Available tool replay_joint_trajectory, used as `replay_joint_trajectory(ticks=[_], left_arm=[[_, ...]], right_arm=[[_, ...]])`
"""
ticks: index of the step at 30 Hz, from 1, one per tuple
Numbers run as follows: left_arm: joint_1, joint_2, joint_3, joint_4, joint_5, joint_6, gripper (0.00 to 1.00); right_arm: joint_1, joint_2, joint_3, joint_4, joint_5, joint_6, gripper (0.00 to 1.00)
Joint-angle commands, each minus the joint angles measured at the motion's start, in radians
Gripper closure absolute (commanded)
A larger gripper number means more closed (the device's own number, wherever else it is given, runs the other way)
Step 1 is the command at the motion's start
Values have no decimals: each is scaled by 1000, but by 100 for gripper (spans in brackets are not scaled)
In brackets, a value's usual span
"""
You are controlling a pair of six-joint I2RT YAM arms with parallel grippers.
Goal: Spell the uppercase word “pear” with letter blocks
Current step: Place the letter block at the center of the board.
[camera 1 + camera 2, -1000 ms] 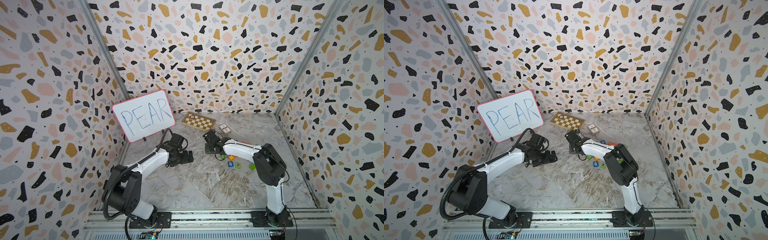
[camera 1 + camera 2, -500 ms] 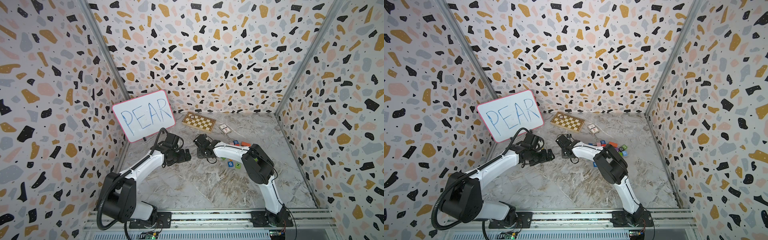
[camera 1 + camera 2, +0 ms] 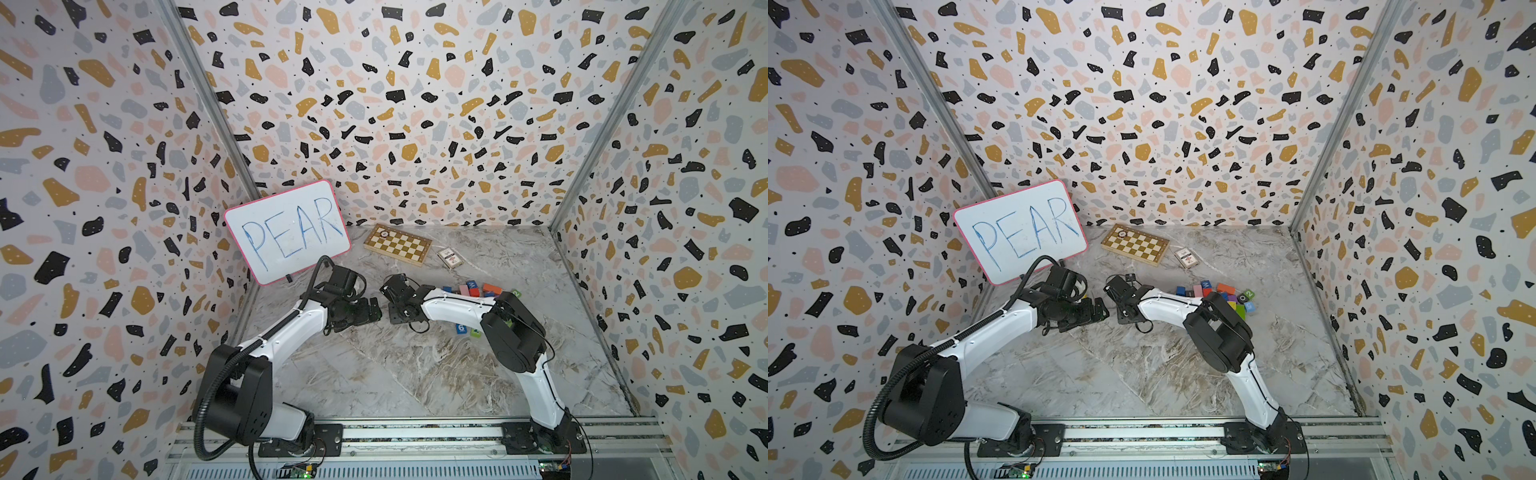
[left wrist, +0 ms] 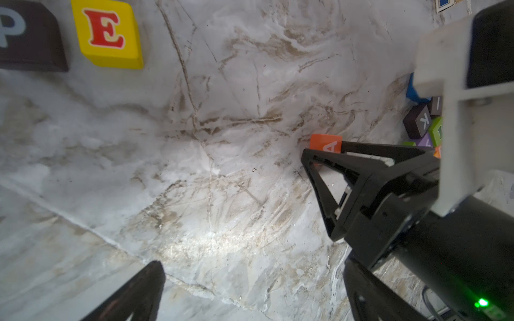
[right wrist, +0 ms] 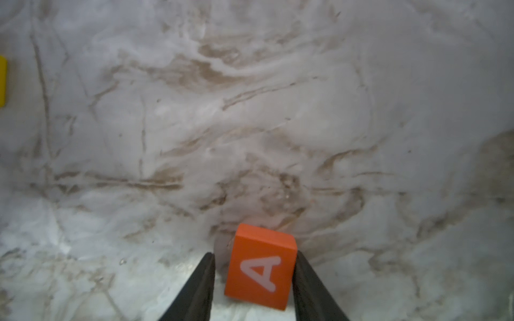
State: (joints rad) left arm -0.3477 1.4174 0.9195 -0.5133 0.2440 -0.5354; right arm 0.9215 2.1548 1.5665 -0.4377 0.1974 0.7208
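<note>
R hand (image 5: 253, 255) shifted left w/ A block (image 5: 261, 271) on marble tabletop (image 5: 250, 125), terrazzo walls (image 3: 415, 104).

A robot test cell is shown: a marble-patterned table (image 3: 415, 374) is enclosed by terrazzo-printed panels (image 3: 395, 104), and the left arm (image 3: 286, 332) and right arm (image 3: 453, 309) are bolted to an aluminium rail (image 3: 415, 432) along its front edge.

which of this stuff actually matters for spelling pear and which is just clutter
For the job:
P block
E block
A block
whiteboard reading PEAR, as the reference

Just lying about:
chessboard
card deck
pile of other blocks
</note>
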Motion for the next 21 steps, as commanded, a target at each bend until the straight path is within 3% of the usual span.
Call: replay_joint_trajectory(ticks=[1,11,15,21], left_arm=[[5,-23,-6,1,11,10,1],[21,-44,-17,-7,3,-2,1],[23,-48,-16,-27,-3,-15,7],[26,-58,-20,-32,-13,-48,15]], right_arm=[[13,-29,19,-62,-51,-4,54],[23,-40,-35,80,-189,-38,53],[25,-31,-58,155,-276,-115,53],[22,-134,-245,374,-404,-251,53]])
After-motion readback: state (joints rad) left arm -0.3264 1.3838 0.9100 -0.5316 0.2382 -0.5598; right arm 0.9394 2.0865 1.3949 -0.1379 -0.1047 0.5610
